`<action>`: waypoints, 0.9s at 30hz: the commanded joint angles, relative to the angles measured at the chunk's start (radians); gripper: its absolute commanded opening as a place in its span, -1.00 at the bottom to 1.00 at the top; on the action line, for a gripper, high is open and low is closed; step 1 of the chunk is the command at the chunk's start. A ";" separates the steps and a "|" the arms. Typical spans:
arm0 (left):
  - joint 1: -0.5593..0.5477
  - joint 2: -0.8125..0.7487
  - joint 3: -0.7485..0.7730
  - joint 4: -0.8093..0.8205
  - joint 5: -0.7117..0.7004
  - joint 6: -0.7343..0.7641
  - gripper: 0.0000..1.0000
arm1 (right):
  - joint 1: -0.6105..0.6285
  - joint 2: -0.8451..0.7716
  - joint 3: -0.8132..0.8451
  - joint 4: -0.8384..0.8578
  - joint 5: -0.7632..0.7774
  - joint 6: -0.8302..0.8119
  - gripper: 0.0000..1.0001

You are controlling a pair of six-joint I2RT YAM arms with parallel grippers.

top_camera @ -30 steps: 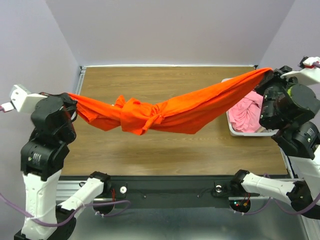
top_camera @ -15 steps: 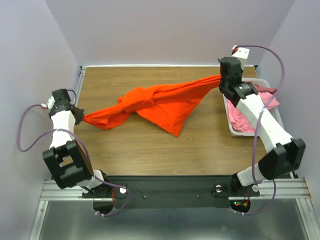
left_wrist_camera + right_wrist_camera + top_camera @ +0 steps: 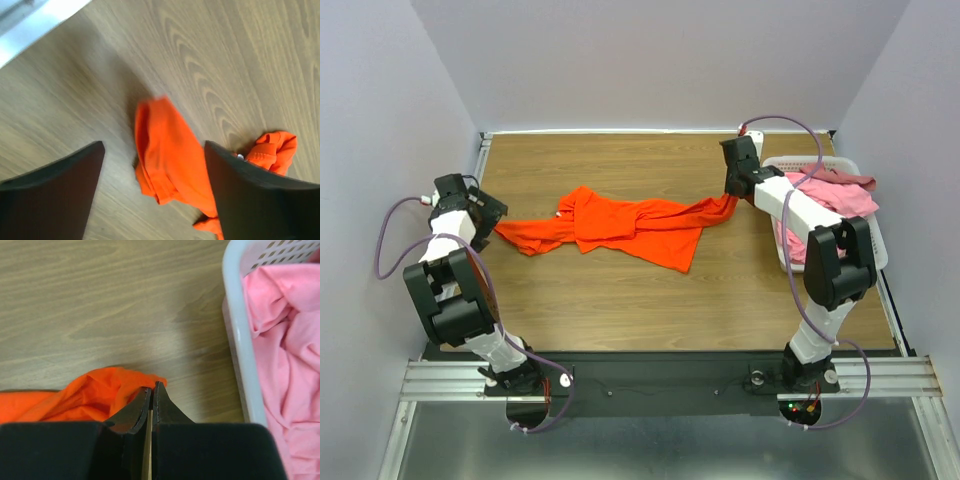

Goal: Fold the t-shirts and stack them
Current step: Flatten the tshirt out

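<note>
The orange-red t-shirt lies bunched and twisted across the wooden table, drawn out from left to right. Its left end rests on the wood between the wide-open fingers of my left gripper, untouched by either of them. My right gripper is shut on the shirt's right end, where orange cloth bunches at the fingertips. Pink and dusty rose t-shirts are heaped in the white basket.
The white slatted basket stands at the table's right edge, just right of my right gripper. A metal rail runs along the table's left edge close to my left gripper. Bare wood lies in front of the shirt.
Both arms came down and the shirt, stretched in the air a second ago, now lies on the table. My left gripper has opened and let go of its end.
</note>
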 commanded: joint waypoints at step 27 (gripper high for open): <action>-0.674 -0.075 -0.213 0.013 -0.210 -0.178 0.46 | -0.006 -0.175 -0.218 0.062 -0.060 0.064 -0.99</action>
